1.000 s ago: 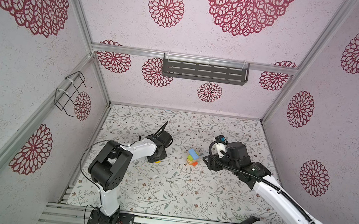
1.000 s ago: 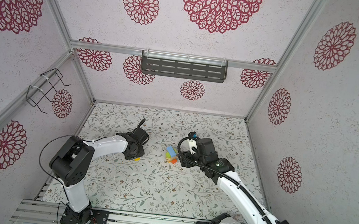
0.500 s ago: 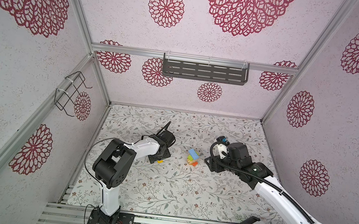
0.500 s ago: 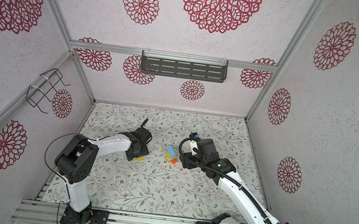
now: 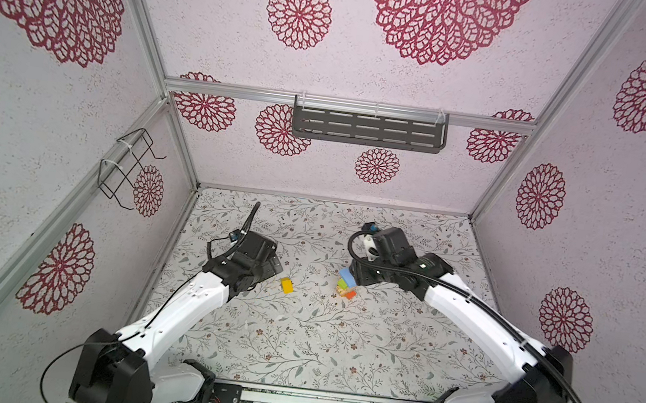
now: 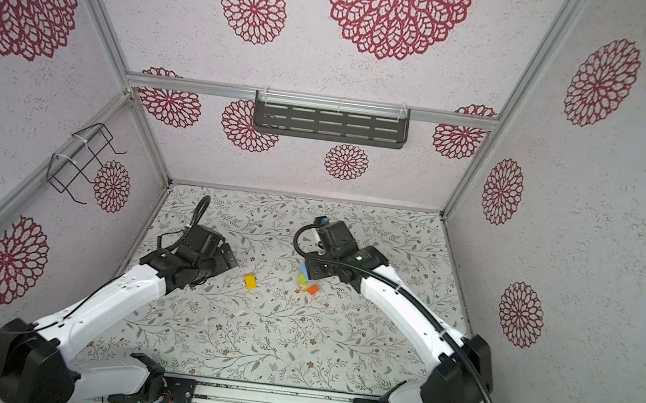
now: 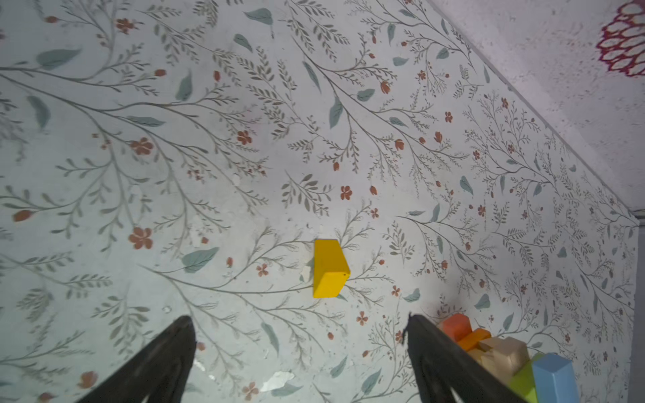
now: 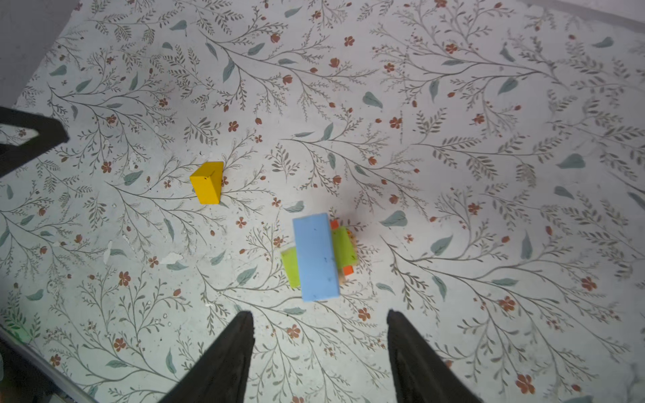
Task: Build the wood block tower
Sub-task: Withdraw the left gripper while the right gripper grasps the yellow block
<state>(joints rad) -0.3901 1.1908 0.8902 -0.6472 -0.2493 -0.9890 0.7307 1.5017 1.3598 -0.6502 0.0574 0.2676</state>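
Observation:
The wood block tower (image 5: 346, 286) (image 6: 307, 281) stands mid-mat, a light blue block on top of green, tan and orange pieces (image 8: 316, 256). A yellow wood block (image 5: 286, 284) (image 6: 250, 280) lies alone on the mat to its left, also seen from both wrists (image 7: 330, 268) (image 8: 207, 182). My left gripper (image 7: 299, 318) is open and empty, just short of the yellow block, with the tower (image 7: 506, 359) beside one finger. My right gripper (image 8: 319, 313) hangs open over the tower's near side, touching nothing; in a top view its body (image 5: 371, 273) covers the tower's right edge.
The floral mat (image 5: 317, 336) is walled in on three sides. A grey slotted shelf (image 5: 368, 130) hangs on the back wall and a wire rack (image 5: 128, 166) on the left wall. A left finger (image 8: 31, 139) shows at the edge of the right wrist view.
My left gripper has opened wide and drawn back to the left, leaving the yellow block lying on the mat. The right gripper's jaws have narrowed a little above the tower.

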